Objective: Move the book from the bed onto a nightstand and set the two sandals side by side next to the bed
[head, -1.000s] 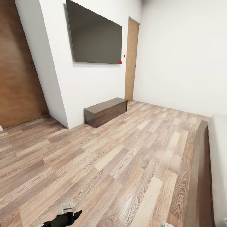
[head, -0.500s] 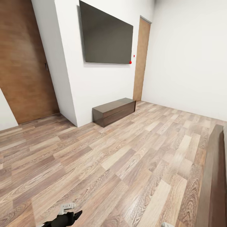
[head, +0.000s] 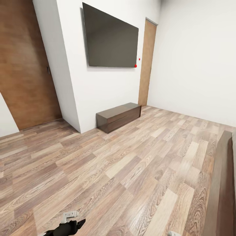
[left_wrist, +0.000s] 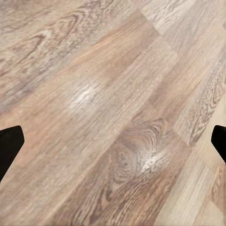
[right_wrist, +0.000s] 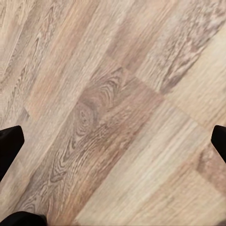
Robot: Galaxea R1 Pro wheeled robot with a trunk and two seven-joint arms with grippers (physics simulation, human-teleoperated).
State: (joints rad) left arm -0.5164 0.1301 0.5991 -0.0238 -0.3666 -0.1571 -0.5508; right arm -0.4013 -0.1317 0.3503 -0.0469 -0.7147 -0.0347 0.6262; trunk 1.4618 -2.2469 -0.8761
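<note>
1. The bed (head: 223,193) shows as a dark frame edge at the head view's right; book and sandals are unseen.
2. Left pincer (left_wrist: 113,141) and right pincer (right_wrist: 113,141) hang wide, empty, over the plank floor (head: 124,164).
3. Judged from this, everything remains undone.

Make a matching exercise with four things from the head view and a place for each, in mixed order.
Things:
1. TV
2. cabinet
3. bed frame
4. left tool

Places:
A. at the bottom edge, left of middle
B. on the floor against the wall, below the screen
C. at the right edge
D. mounted high on the white wall

Pairs: 1-D, 2-B, 3-C, 4-A
</note>
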